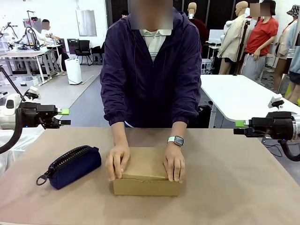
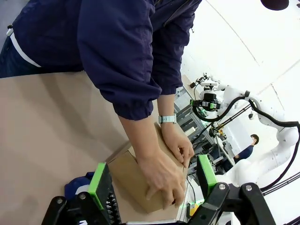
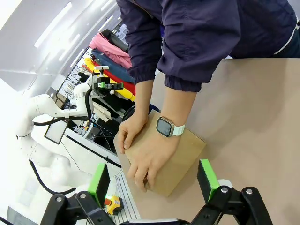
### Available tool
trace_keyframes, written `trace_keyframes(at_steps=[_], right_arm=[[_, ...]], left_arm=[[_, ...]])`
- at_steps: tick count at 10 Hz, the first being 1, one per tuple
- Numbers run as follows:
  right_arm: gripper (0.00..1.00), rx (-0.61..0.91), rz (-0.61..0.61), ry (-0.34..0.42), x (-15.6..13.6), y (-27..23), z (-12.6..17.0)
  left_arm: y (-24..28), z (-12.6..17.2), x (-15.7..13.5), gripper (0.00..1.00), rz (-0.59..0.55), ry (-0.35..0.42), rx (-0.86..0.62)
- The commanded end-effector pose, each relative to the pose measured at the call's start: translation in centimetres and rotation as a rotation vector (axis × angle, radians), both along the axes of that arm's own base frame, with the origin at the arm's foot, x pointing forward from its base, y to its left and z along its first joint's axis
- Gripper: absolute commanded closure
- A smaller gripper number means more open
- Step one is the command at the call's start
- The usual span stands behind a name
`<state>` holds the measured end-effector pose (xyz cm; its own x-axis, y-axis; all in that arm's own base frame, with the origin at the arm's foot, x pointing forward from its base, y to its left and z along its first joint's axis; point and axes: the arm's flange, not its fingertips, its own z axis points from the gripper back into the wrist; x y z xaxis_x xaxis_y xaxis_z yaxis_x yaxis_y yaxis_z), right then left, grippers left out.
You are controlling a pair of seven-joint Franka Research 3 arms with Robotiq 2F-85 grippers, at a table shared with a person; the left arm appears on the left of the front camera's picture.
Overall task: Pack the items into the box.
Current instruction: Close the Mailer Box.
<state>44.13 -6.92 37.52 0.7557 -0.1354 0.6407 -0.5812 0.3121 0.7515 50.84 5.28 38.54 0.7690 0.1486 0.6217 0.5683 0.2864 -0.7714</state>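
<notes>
The tan cardboard box (image 1: 146, 183) sits closed at the middle of the table, near the front edge. A person presses both hands (image 1: 117, 161) on its lid, one at each side. The box's inside is hidden. My left gripper (image 1: 64, 117) hovers open over the table's left edge, well apart from the box. My right gripper (image 1: 239, 127) hangs open at the right, also clear of it. In the left wrist view the box (image 2: 126, 180) lies beyond my open left gripper (image 2: 152, 176). The right wrist view has the box (image 3: 190, 150) beyond my open right gripper (image 3: 153, 178).
A navy zipped pouch (image 1: 72, 166) with a ring pull lies left of the box, between it and my left gripper. The person stands at the far side, arms reaching over the table (image 1: 234, 187). A white table (image 1: 239, 96) stands behind at the right.
</notes>
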Motion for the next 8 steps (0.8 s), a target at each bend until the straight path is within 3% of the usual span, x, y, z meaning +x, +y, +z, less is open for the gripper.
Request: trace_keyframes(at_steps=[1, 8], right_arm=[[0.00, 0.005, 0.004, -0.027, 0.31, -0.06, 0.19], [0.00, 0.005, 0.004, -0.027, 0.31, -0.06, 0.19]], left_arm=[[0.13, 0.00, 0.04, 0.04, -0.003, -0.017, 0.001], [0.13, 0.00, 0.04, 0.04, -0.003, -0.017, 0.001]])
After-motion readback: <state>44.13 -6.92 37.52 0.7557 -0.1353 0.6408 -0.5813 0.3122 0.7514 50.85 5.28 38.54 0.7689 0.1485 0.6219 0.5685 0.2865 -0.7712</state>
